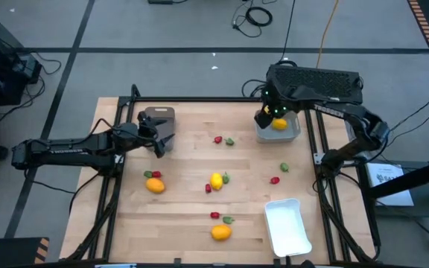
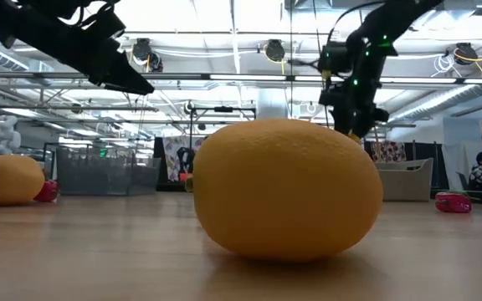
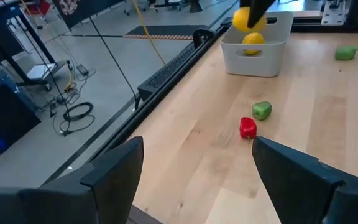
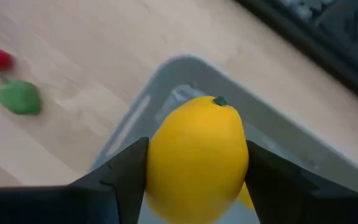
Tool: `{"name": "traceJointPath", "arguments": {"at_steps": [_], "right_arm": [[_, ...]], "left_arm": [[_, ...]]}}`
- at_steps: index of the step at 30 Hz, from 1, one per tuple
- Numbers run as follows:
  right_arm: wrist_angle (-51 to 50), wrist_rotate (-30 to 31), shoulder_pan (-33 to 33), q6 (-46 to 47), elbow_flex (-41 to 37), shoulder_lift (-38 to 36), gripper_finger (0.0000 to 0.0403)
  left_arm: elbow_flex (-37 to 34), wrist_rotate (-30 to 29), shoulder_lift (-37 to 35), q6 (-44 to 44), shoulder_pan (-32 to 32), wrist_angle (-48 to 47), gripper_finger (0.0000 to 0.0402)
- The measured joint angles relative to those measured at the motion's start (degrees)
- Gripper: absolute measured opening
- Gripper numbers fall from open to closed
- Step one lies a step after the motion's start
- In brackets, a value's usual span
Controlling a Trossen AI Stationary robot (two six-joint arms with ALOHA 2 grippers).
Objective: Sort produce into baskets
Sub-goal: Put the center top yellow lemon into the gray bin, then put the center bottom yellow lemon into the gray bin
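Holding a yellow lemon (image 4: 196,158) pinched between the fingers of our right gripper (image 4: 194,180), we hang just over the light grey-blue basket (image 1: 292,134) at the table's far right, where another yellow citrus (image 3: 252,42) already lies. Our left gripper (image 3: 197,174) waits with fingers spread beside the brown-grey basket (image 1: 159,115). An orange citrus (image 1: 220,232) sits near the white basket (image 1: 289,232).

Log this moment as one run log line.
right gripper: holds yellow citrus over grey-blue basket | left gripper: open, by brown-grey basket
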Motion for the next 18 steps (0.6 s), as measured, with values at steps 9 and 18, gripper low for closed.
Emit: {"name": "traceJointPath", "arguments": {"at_steps": [9,18], "right_arm": [[-0.2,1.2,0.0,-1.9,0.1,1.3,0.0278],[-5.3,1.4,0.3,0.9,4.2,1.4,0.029]], "left_arm": [[0.0,0.3,0.0,-3.1,0.0,-0.7,0.0309],[0.0,1.7,0.0,-2.6,0.0,-0.6,0.0309]]}}
